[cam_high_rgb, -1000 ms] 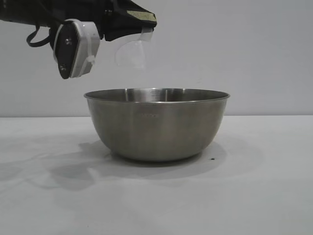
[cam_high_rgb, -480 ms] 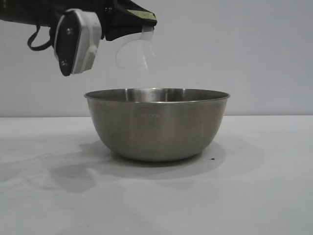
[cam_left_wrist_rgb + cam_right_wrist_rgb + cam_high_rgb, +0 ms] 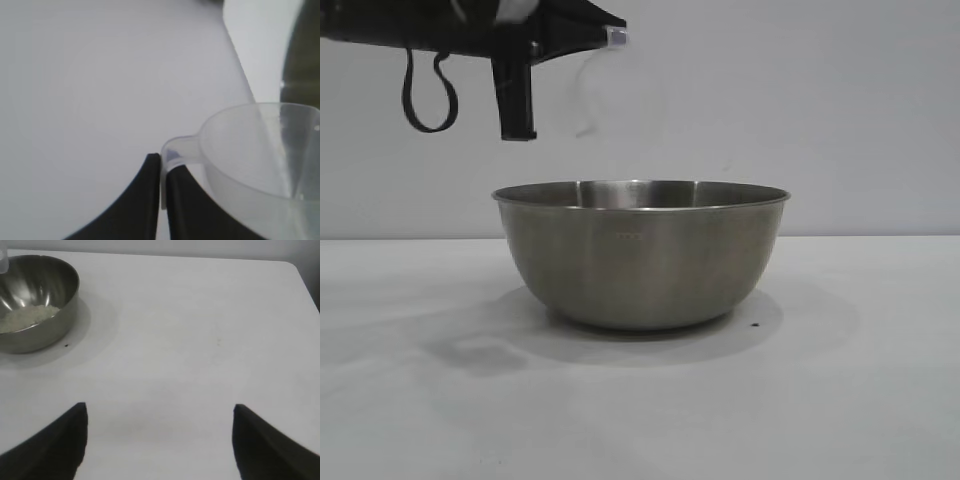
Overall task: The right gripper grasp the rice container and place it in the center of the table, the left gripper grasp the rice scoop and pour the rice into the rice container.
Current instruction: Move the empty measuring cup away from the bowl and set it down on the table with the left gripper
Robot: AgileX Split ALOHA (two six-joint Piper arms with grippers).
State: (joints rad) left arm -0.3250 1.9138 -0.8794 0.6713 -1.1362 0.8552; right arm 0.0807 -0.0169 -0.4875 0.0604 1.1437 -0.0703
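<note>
Even, bright light falls from above; the steel bowl [image 3: 640,255] casts a soft shadow on the white counter [image 3: 880,400]. The left wrist view is blurred.

**Brushed steel, cloudy plastic, matt white**

The rice container [image 3: 640,255] is brushed stainless steel, satin on its outer wall, with a thin bright rim; inside it gleams with soft reflections. In it lies the rice [image 3: 27,316], a pale, grainy, dull mass. Above the container, the rice scoop [image 3: 260,150] is smooth translucent plastic, faintly cloudy. Beneath the container, the table [image 3: 840,400] is smooth, matt white.
</note>
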